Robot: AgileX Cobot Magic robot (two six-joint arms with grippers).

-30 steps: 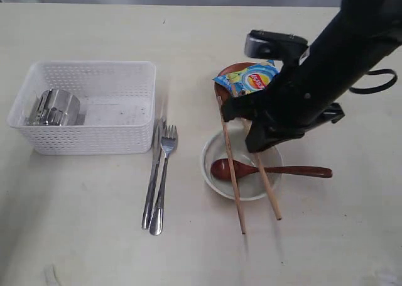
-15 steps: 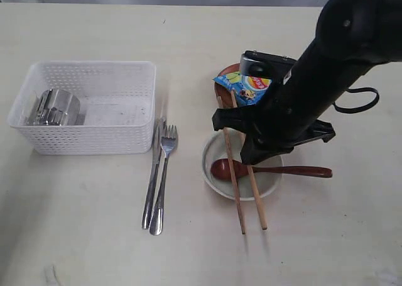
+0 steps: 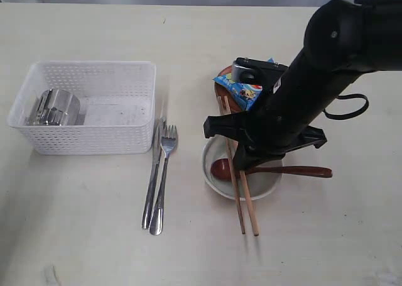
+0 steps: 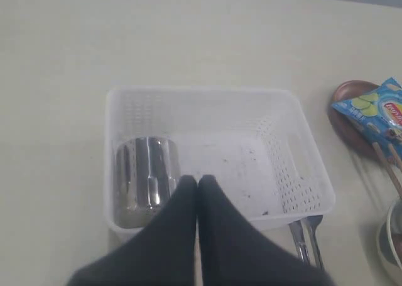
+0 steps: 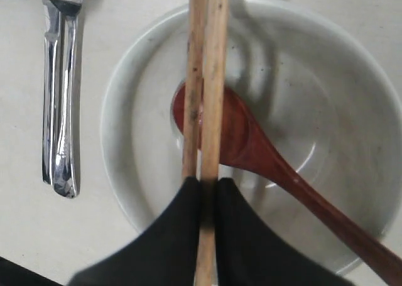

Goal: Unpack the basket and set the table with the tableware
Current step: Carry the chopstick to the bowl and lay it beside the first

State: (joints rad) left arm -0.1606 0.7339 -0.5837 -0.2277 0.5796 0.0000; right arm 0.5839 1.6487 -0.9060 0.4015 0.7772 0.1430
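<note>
My right gripper (image 5: 208, 184) is shut on one wooden chopstick (image 5: 214, 78), held across the pale grey-green bowl (image 5: 125, 116). The second chopstick (image 5: 193, 78) lies close beside it on the bowl. In the bowl (image 3: 217, 179) rests the reddish-brown spoon (image 3: 301, 171). Both chopsticks (image 3: 246, 207) stick out past the bowl's near rim. Knife and fork (image 3: 157, 176) lie side by side on the table (image 3: 81, 223). The white basket (image 3: 141, 78) holds the steel cup (image 3: 55, 108). My left gripper (image 4: 198, 182) is shut and empty high on the near side of the basket (image 4: 295, 148), pointing toward it.
A blue chip bag (image 3: 242, 85) lies on the round brown plate (image 3: 221, 88) behind the bowl, and my right arm (image 3: 314, 78) hides much of both. The plate (image 4: 348, 107) and bag (image 4: 377, 107) also show in the left wrist view.
My right arm has moved left and lower over the bowl. The held chopstick has swung left until it lies nearly parallel against the other one. Left arm still.
</note>
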